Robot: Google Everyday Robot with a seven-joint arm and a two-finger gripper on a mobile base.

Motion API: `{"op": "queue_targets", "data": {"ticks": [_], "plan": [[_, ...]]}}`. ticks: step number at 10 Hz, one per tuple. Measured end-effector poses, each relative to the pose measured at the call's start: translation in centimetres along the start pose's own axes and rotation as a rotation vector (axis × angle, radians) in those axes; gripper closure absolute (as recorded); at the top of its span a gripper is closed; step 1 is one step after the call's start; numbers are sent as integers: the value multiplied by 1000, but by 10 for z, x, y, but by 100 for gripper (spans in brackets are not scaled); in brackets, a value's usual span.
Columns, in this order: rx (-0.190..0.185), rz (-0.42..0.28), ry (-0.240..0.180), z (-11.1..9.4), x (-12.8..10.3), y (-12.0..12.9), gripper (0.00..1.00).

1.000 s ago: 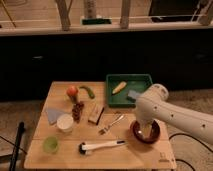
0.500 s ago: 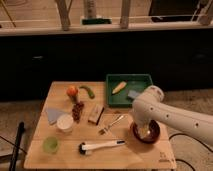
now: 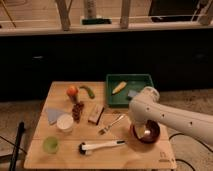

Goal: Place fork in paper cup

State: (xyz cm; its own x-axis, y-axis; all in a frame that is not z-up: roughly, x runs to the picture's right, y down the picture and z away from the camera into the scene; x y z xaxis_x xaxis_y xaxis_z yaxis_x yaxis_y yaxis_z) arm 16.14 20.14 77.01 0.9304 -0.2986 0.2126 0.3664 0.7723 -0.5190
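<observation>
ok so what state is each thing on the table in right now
fork: lying flat on the table, outside the cup
paper cup: upright, nothing seen inside
green cup: upright
brush: lying flat
bowl: upright
gripper: low over the bowl, apart from the fork
green tray: flat, yellow item inside

The fork (image 3: pixel 112 124) lies right of the paper cup (image 3: pixel 65 122), left of the bowl (image 3: pixel 153 136) (pincer (image 3: pixel 140 127) over that bowl).
</observation>
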Motion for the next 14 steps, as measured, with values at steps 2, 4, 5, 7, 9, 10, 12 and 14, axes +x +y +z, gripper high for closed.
{"op": "queue_targets", "data": {"ticks": [2,4,5,7,9,10,12,14], "plan": [[0,-23,-1,2,-4,-1,20],[7,-76,3,-18,-13,-7,20],[5,-103,2,-30,-20,-11,20],[-5,-196,1,-59,-45,-25,20],[-18,-241,-4,-64,-54,-32,20],[-33,-269,-14,-59,-64,-37,20],[-49,-301,-16,-43,-78,-44,20],[-73,-298,-14,-23,-94,-49,20]]}}
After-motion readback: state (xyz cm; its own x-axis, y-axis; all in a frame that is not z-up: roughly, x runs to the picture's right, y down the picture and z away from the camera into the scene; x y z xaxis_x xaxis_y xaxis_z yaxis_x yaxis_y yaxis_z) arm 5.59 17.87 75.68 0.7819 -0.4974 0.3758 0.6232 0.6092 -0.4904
